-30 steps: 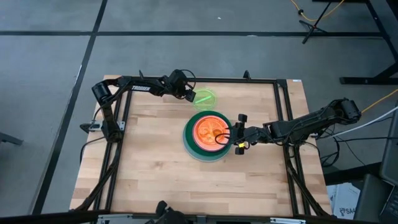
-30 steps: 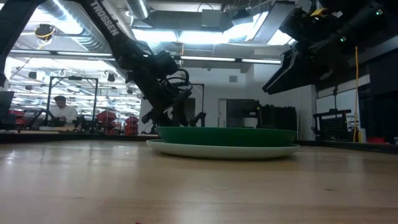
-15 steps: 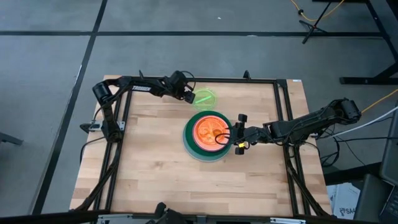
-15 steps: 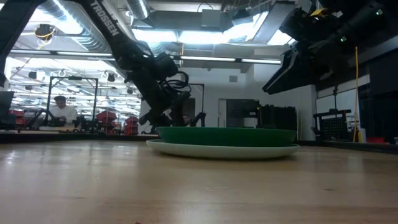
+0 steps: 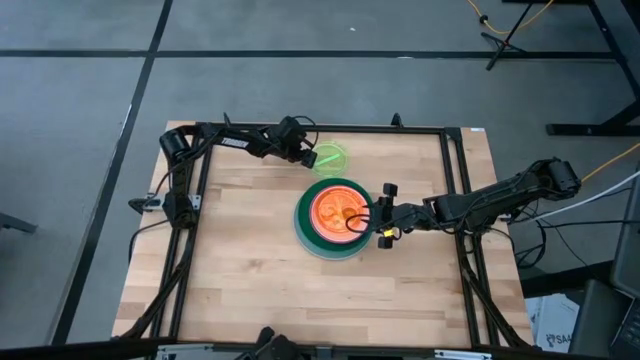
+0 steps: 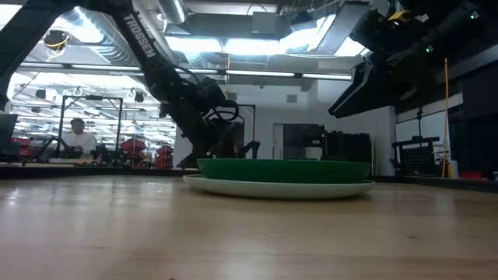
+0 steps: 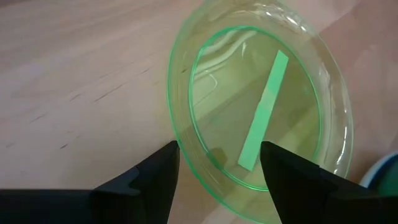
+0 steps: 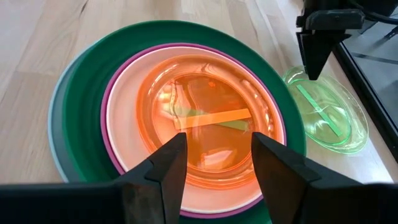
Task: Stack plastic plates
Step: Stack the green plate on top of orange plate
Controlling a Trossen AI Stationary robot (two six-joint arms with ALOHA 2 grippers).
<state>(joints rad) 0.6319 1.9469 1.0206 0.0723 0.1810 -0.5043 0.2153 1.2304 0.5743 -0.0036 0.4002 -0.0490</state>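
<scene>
The left tool [image 5: 308, 154] has edged in toward the last loose plate, the translucent lime green plate [image 5: 331, 157], over the past second. Its arm has swung a little closer across the back of the desk [image 5: 250, 260]. In the left wrist view the two fingers [image 7: 155, 180] stand apart with the plate's near rim [image 7: 186, 155] showing between them. The tool is spread moderately and holds nothing yet. The plate still lies flat on the desk, just behind the stack and close to its rim without resting on it.

The stack [image 5: 337, 217] has not moved: light blue plate [image 8: 56, 140] at the bottom, dark green plate [image 8: 84, 112] on it, then magenta, cream and the orange plate [image 8: 205, 118], with another clear plate seemingly nested on top. The right tool [image 5: 384, 212] waits just beside the stack's right edge, fingers partly open, empty.

By my judgement the approach is nearly finished. A pinch on the rim should come next, and after that only this plate needs lifting onto the stack.
</scene>
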